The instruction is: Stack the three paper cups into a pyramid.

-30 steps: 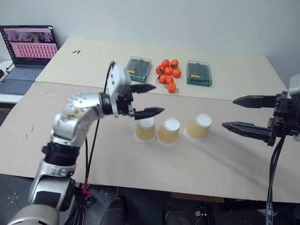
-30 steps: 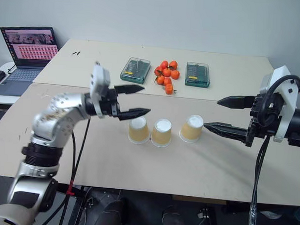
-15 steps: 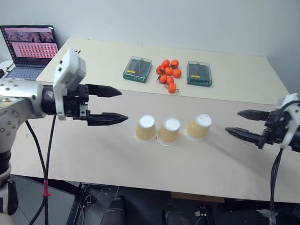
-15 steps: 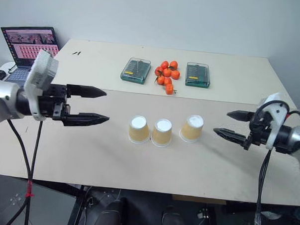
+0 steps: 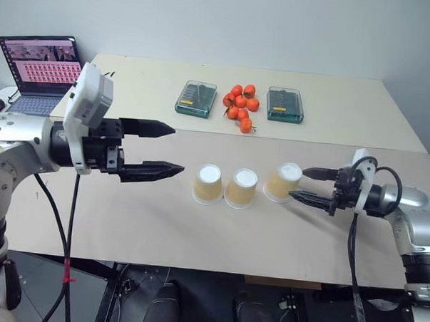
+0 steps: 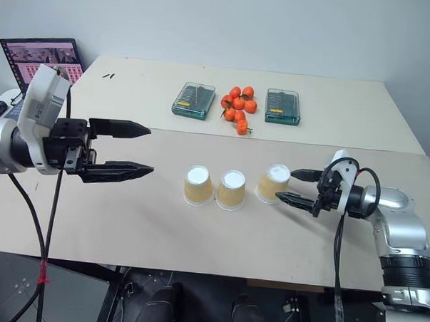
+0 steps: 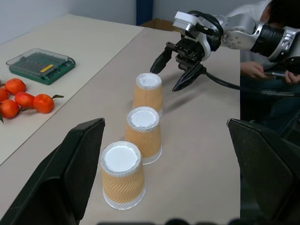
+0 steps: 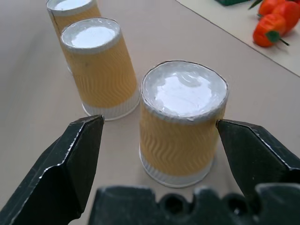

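Eye views: three cups stand upside down in a row near the middle of the front desk, tapered, tan ribbed paper with white round bases up: left cup, middle cup, right cup. The left and middle cups stand just beside each other; the right one is a little apart. No pyramid is built. The left gripper hovers well to the left of the row, its black pointed fingers spread. The right gripper is level with the right cup, fingers spread, tips just beside its right side. On the rear desk, near its front edge, lie a cluster of oranges between two clear boxes with green insides. A laptop sits open beyond the rear desk's left edge.

Left wrist view: the cups line up away from the spread fingers, the right gripper at the far cup. A person sits beyond the desk edge on the right of this view.

Right wrist view: the nearest cup stands between the wide fingers, untouched; its corrugated wall and slightly dented white base are plain.
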Controlling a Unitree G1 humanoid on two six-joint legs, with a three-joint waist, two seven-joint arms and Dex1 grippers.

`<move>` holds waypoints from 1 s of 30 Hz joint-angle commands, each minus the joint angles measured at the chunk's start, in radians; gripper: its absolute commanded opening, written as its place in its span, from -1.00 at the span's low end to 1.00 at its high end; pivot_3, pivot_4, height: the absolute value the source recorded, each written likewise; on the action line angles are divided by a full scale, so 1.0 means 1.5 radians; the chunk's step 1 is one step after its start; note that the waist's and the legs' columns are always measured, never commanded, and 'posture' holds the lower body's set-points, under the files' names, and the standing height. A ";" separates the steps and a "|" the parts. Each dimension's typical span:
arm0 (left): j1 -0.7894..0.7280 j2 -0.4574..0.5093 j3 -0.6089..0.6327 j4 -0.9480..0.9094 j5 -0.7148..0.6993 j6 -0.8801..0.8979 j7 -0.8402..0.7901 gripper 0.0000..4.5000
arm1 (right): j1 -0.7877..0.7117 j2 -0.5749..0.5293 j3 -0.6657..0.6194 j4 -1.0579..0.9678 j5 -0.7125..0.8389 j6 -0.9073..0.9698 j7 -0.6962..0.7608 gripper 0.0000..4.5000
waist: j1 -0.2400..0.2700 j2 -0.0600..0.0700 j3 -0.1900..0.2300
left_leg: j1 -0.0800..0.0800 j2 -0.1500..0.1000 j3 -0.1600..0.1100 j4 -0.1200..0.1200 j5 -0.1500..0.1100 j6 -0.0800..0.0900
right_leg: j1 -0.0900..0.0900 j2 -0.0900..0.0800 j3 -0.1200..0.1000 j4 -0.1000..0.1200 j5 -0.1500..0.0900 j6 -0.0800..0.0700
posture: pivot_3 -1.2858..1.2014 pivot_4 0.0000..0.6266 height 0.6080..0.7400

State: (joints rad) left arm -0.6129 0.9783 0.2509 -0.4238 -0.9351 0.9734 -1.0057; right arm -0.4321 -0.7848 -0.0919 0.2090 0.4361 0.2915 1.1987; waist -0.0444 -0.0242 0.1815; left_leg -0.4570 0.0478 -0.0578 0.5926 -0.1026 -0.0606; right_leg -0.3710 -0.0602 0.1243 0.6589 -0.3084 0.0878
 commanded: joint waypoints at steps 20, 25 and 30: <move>-0.027 -0.023 -0.021 -0.026 -0.010 -0.026 0.052 0.98 | -0.179 0.089 0.050 0.204 -0.083 -0.091 0.009 1.00 | -0.001 0.000 0.000 | 0.000 0.000 0.000 0.000 0.000 0.000 | 0.000 0.000 0.000 0.000 0.000 0.000 | 0.03 -0.52 0.88; -0.025 -0.025 -0.023 -0.027 -0.005 -0.031 0.055 1.00 | -0.188 0.092 0.049 0.220 -0.095 -0.104 0.016 0.53 | 0.000 0.000 0.000 | 0.000 0.000 0.000 0.000 0.000 0.000 | 0.000 0.000 0.000 0.000 0.000 0.000 | 0.03 -0.52 0.88; -0.018 -0.019 -0.011 -0.024 -0.012 -0.027 0.053 1.00 | -0.197 0.072 0.039 0.195 -0.100 -0.094 0.013 0.53 | 0.000 0.000 0.000 | 0.000 0.000 0.000 0.000 0.000 0.000 | 0.000 0.000 0.000 0.001 0.000 0.000 | 0.03 -0.52 0.88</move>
State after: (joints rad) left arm -0.6310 0.9395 0.2118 -0.4405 -0.9450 0.9560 -0.9258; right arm -0.6929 -0.6449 -0.0074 0.5417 0.2847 0.1575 1.2201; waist -0.0451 -0.0238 0.1818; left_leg -0.4569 0.0477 -0.0579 0.5923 -0.1026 -0.0606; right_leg -0.3711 -0.0601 0.1240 0.6604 -0.3085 0.0876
